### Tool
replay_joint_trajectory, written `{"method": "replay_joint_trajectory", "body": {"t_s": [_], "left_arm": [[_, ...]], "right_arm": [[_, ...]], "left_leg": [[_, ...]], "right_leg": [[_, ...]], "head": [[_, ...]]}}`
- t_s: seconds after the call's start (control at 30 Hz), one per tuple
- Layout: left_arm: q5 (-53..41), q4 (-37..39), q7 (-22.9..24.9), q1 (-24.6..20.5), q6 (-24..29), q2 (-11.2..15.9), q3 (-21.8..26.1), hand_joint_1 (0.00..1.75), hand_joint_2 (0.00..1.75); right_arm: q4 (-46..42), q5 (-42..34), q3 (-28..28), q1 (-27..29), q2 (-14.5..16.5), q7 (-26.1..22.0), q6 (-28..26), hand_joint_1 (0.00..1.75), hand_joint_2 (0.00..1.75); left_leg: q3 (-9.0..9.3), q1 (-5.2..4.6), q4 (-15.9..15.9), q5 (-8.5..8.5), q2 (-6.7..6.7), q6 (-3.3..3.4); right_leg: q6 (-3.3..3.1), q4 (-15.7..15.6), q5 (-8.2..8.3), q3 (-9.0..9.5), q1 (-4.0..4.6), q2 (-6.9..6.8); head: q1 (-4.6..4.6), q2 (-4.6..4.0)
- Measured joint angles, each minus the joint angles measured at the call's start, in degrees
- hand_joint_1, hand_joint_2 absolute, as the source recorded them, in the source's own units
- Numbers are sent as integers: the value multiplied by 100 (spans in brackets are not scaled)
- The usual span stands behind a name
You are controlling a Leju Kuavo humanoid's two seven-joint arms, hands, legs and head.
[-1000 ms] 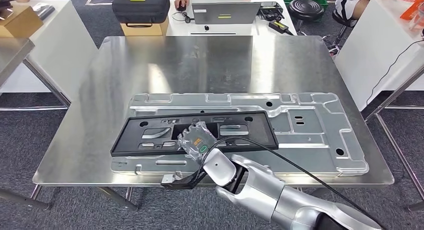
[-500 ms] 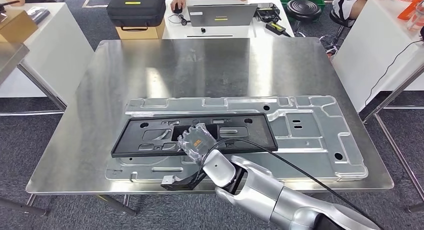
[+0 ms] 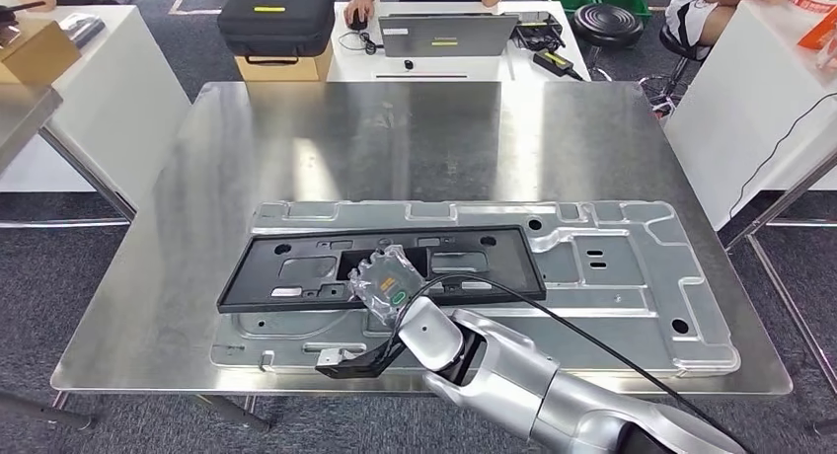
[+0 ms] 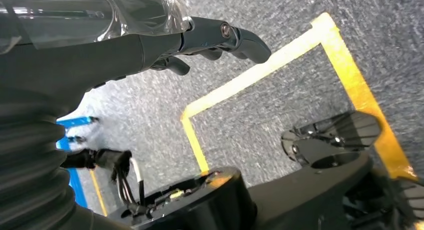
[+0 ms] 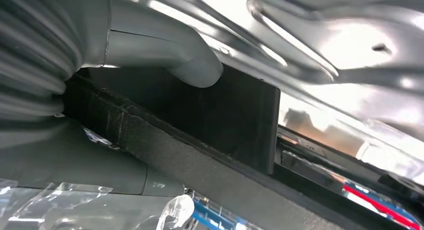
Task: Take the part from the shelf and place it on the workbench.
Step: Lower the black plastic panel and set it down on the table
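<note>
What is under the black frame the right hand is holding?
The black frame lies over a large stamped silver metal panel, which rests on the steel workbench. The right hand holds its near edge; the panel beneath the frame is covered.

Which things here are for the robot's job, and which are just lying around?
For the job:
- long flat black plastic part, held by the right hand
- shiny steel workbench
- big pressed silver metal panel under the part

Just lying about:
- grey laptop
- black carry case on a cardboard box
- round black stool
- left hand, hanging over the floor
</note>
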Motion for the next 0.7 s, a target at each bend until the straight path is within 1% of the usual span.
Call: {"method": "replay_joint_trajectory", "body": {"t_s": [0.03, 0.1, 0.13, 0.17, 0.23, 0.27, 0.3, 0.33, 0.37, 0.4, 0.43, 0.47, 0.5, 0.53, 0.6, 0.63, 0.67, 0.7], "left_arm": [[1, 0, 0, 2, 0, 0, 0, 0, 175], [2, 0, 0, 5, 1, 1, 0, 0, 175], [3, 0, 0, 3, 2, 2, 0, 0, 175], [5, 0, -2, -2, 2, 3, 0, 0, 175], [10, 0, -7, -34, 4, 4, 3, 0, 175], [11, 0, -9, -56, 5, 4, 5, 0, 175], [11, 0, -8, -75, 6, 4, 8, 0, 175], [9, 0, -6, -80, 5, 5, 10, 0, 175], [7, 0, -4, -74, 5, 5, 11, 0, 175], [5, 0, 0, -59, 4, 6, 11, 0, 175], [3, 0, 3, -45, 4, 7, 11, 0, 175], [3, 0, 5, -32, 3, 7, 11, 0, 175], [5, 0, 7, -22, 3, 7, 11, 0, 175], [7, 0, 6, -18, 2, 8, 12, 0, 175], [10, 0, 5, -16, 2, 5, 13, 0, 175], [9, 0, 4, -17, 2, 4, 13, 0, 175], [10, 0, 4, -17, 2, 2, 13, 0, 175], [10, 0, 4, -14, 2, 2, 13, 0, 175]], "right_arm": [[7, 0, 0, 0, 2, -2, -4, 175, 175], [20, 0, -1, 1, 11, -4, -10, 175, 175], [24, 0, -2, -2, 18, -3, -14, 175, 175], [25, 0, -2, -3, 26, -3, -16, 175, 175], [28, 0, -1, 3, 34, -4, -19, 175, 175], [31, 0, -1, 11, 36, -5, -19, 175, 175], [34, 0, 0, 19, 37, -8, -19, 175, 175], [36, 0, 0, 25, 39, -9, -19, 175, 175], [36, 0, 0, 26, 41, -11, -19, 175, 175], [37, 0, 0, 25, 43, -13, -20, 175, 175], [37, 0, 0, 19, 44, -13, -20, 175, 175], [38, 0, 0, 14, 45, -13, -21, 175, 175], [38, 0, 0, 11, 45, -17, -21, 175, 175], [38, 0, 0, 7, 46, -22, -21, 175, 175], [38, 0, 0, 5, 50, -33, -21, 175, 175], [38, 0, 0, 2, 51, -35, -22, 175, 175], [38, 0, 0, 0, 53, -37, -23, 175, 175], [38, 0, 1, 1, 52, -43, -24, 175, 175]], "left_leg": [[-4, -2, -5, -5, 1, -27], [-28, 12, 40, -67, 11, -80], [-104, 15, 210, -163, 18, -108], [-250, 19, 508, -308, 25, -137], [-681, 19, 1352, -620, 34, -182], [-860, 20, 1662, -683, 35, -194], [-939, 20, 1760, -635, 38, -198], [-898, 22, 1614, -478, 41, -197], [-753, 25, 1251, -239, 44, -191], [-564, 27, 806, -15, 50, -179], [-390, 17, 421, 139, 51, -164], [-281, 6, 167, 215, 49, -137], [-236, -9, 57, 215, 45, -108], [-229, -26, 39, 197, 36, -75], [-215, -10, 19, 196, 26, -5], [-193, 2, 6, 197, 24, 32], [-167, 17, -8, 195, 26, 65], [-150, 19, -10, 184, 29, 91]], "right_leg": [[-21, -23, -8, -7, 10, 3], [-73, -51, -9, 16, -10, 3], [-102, -71, -10, 37, -28, 0], [-124, -84, -14, 59, -44, -3], [-154, -84, -35, 82, -47, -8], [-160, -84, -48, 97, -47, -9], [-162, -83, -66, 120, -48, -8], [-159, -83, -86, 151, -49, -1], [-149, -82, -109, 190, -50, 8], [-131, -84, -134, 228, -50, 17], [-109, -78, -156, 250, -37, 25], [-85, -74, -170, 255, -24, 29], [-64, -73, -178, 247, -13, 30], [-44, -73, -180, 238, -5, 30], [11, -36, -226, 228, -12, 21], [41, 84, -304, 184, -15, 15], [69, 353, -449, 66, -18, 9], [90, 742, -627, -119, -25, 3]], "head": [[0, 0], [-1, 0], [-1, 0], [-2, 0], [4, 0], [5, 0], [6, 0], [3, 0], [1, 0], [-2, 0], [-7, 0], [-12, 0], [-16, 0], [-18, 0], [-14, 0], [-10, 0], [-7, 0], [-2, 0]]}}
